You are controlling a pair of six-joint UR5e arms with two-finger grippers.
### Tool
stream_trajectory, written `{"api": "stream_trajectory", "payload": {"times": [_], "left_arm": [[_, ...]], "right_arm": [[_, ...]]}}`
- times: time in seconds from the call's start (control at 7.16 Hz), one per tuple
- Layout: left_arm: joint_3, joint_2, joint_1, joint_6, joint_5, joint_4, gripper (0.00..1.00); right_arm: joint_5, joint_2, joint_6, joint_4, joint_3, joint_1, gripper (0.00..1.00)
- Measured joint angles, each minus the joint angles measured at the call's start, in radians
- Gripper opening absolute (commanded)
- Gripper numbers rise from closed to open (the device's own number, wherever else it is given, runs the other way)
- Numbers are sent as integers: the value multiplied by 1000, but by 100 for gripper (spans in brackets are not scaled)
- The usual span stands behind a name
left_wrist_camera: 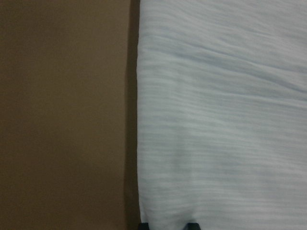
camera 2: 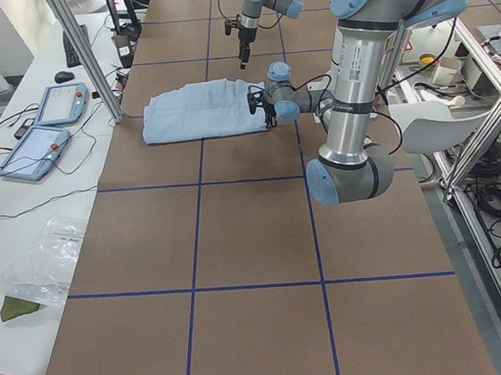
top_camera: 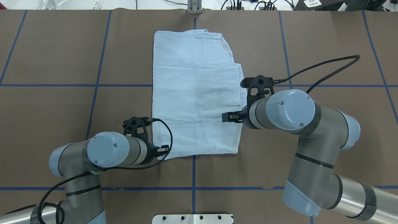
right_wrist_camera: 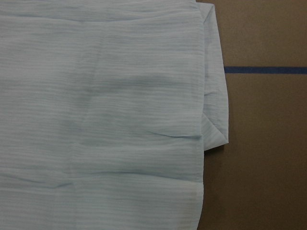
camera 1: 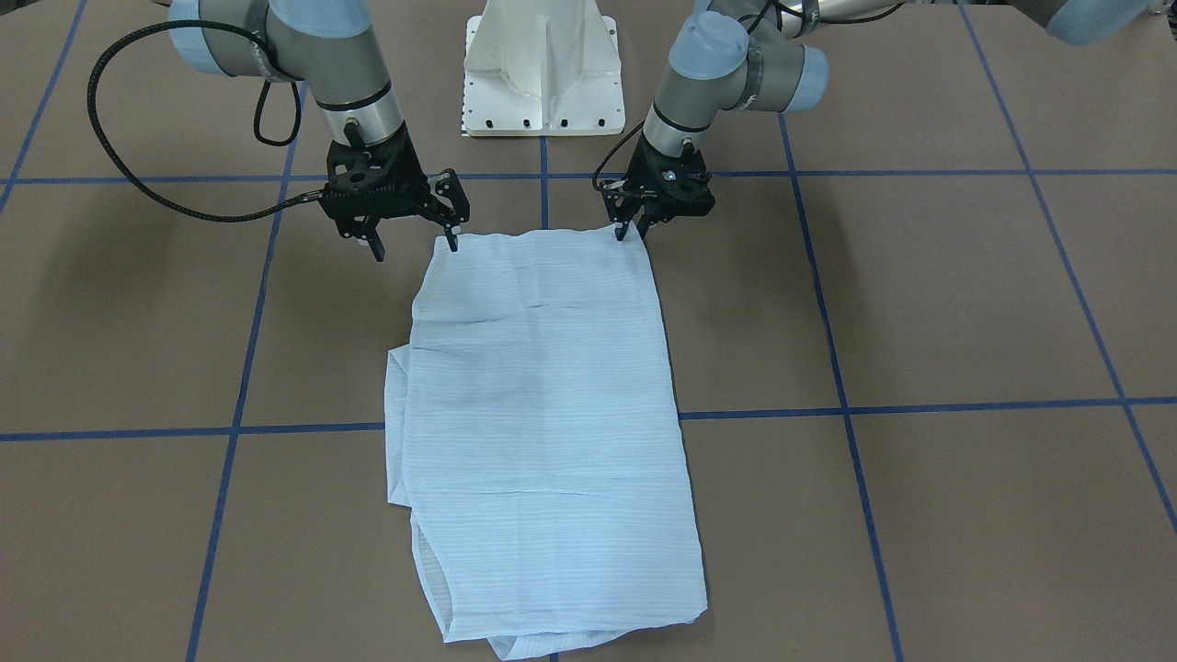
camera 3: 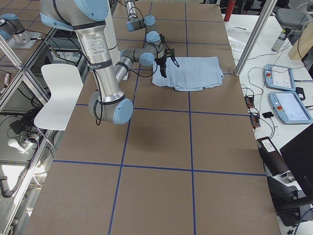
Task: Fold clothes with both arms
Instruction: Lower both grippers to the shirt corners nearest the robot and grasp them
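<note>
Folded into a long strip, the thin light-blue pinstriped shirt [camera 1: 542, 414] lies on the brown, blue-taped table [camera 1: 965, 294]. At its robot-side corners, the black two-finger right gripper [camera 1: 416, 248] gapes wide. The matching left gripper [camera 1: 634, 230] is narrowed, and we cannot tell whether it grips. We judge both should pinch every layer, then lift evenly.

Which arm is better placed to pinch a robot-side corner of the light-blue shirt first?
Left, probably. The left end effector sits low at the thin light-blue shirt's corner, fingertips at its edge. The right end effector hangs open, one finger off the fabric.
</note>
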Motion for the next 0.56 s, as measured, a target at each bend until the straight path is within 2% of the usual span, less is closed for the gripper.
{"api": "stream_trajectory", "payload": {"times": [0.28,0.56], "left_arm": [[-3,-1,-2,0,0,1,0],[-10,-1,-4,1,2,0,0]], "right_arm": [[-8,0,16,0,0,-13,97],[-55,2,198,-1,-2,-83,94]]}}
